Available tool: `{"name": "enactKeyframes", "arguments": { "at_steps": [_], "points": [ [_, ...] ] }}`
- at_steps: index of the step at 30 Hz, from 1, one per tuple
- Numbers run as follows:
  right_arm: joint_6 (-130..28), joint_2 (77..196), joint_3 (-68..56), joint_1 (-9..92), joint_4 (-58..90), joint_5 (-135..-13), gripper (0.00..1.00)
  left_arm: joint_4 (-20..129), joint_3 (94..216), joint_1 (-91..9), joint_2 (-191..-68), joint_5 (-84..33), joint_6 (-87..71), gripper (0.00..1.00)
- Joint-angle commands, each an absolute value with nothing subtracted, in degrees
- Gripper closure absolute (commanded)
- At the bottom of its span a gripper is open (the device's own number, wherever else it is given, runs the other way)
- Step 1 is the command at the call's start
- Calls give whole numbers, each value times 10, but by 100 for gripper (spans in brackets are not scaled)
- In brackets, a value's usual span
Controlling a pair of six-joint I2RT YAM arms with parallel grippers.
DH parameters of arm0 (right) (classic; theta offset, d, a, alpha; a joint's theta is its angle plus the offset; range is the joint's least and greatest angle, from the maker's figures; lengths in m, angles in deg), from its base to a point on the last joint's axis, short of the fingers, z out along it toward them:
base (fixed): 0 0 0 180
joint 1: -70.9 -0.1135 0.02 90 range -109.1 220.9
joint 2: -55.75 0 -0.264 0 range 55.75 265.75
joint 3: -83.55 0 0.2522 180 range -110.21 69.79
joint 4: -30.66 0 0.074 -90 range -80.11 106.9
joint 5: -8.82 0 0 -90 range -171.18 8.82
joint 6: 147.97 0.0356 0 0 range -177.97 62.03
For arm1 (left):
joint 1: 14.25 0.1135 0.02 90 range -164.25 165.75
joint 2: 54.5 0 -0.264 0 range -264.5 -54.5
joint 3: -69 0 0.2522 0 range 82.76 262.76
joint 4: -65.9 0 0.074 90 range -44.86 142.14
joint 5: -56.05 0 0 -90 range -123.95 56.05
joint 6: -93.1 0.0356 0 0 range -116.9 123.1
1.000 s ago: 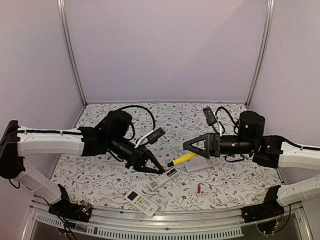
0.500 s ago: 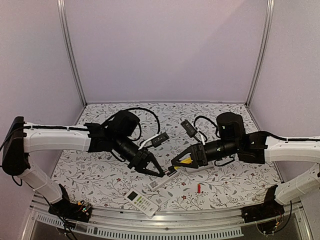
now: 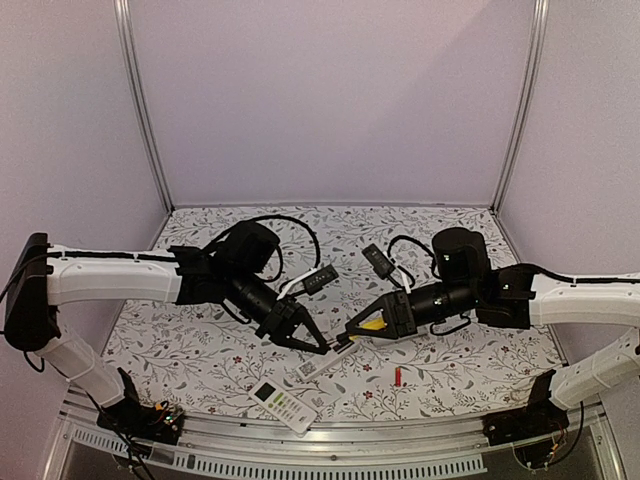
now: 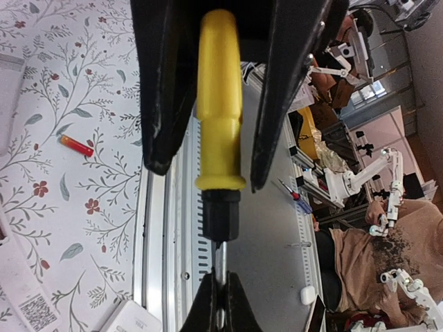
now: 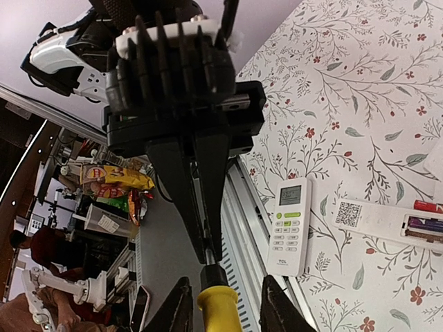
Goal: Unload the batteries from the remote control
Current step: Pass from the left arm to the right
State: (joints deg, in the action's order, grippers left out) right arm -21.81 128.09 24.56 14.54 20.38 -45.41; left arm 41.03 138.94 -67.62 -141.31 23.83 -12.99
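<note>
A yellow-handled screwdriver [image 3: 372, 322] hangs in the air between the two arms. My left gripper [image 3: 322, 349] is shut on its metal shaft [image 4: 220, 277]. My right gripper [image 3: 350, 336] is closing on the yellow handle [image 4: 219, 104], one finger on each side. Below them a white remote control [image 3: 322, 363] lies face down with its compartment uncovered. A dark cell [image 5: 423, 224] and a red one [image 5: 429, 205] show in it. One loose red battery [image 3: 397, 376] lies on the table to the right, clear of both grippers.
A second white remote [image 3: 283, 403], buttons up, lies by the table's front edge. The metal front rail [image 3: 330, 455] runs just beyond it. A pale flat piece [image 4: 7, 97] lies on the flowered cloth [image 3: 200, 350] beside the arms.
My right arm swung in from the right and its jaws narrowed around the yellow handle. My left gripper kept its hold on the shaft and sank slightly.
</note>
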Motion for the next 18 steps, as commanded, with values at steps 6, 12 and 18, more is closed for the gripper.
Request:
{"name": "enactKeyframes", "arguments": {
  "at_steps": [6,12,18],
  "points": [
    [-215,1260,273,140,203,-431,69,436,1386,-667,-1414,232,-133,100],
    [-214,1247,278,141,212,-456,82,437,1383,-668,-1415,239,-132,100],
    [-190,1218,306,142,250,-528,100,436,1367,-671,-1409,194,-132,64]
  ]
}}
